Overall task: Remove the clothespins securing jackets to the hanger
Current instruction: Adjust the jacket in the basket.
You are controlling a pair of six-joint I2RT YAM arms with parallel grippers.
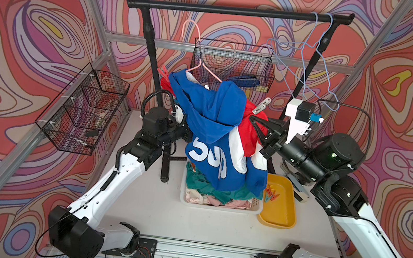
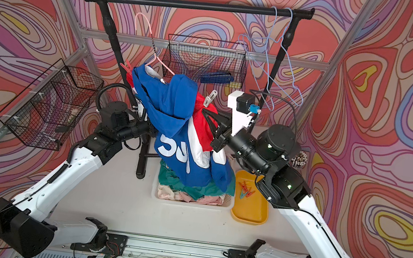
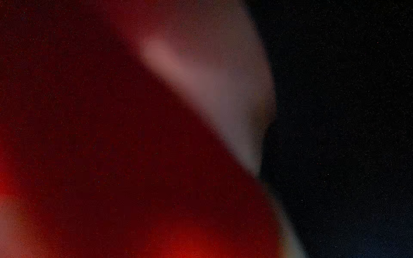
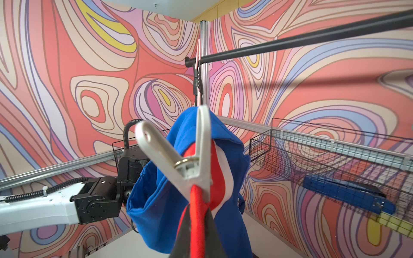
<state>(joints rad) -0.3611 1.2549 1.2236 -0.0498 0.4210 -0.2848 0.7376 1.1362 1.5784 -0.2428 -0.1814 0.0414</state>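
Swirl-patterned walls (image 1: pixel 22 27); hooded jacket (image 1: pixel 211 108) on pink hanger (image 1: pixel 197 51). Right gripper (image 4: pixel 197 210) clamps its red fabric just below grey clothespin (image 4: pixel 190 165); left gripper closed, hidden behind jacket. Hold fabric taut, squeeze peg's splayed handles, pull away.

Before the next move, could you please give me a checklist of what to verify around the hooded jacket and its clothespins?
1. Right gripper jaws shut on the hooded jacket, beneath the grey clothespin: ok.
2. Grey clothespin off the jacket: not ok, it is clamped on.
3. Coral-red clothespin off the jacket: not ok, it is clipped at the opposite end.
4. What the left gripper holds: cannot tell. It is hidden behind the jacket and its wrist view is blurred.
5. Yellow tray has room for more clothespins: ok.
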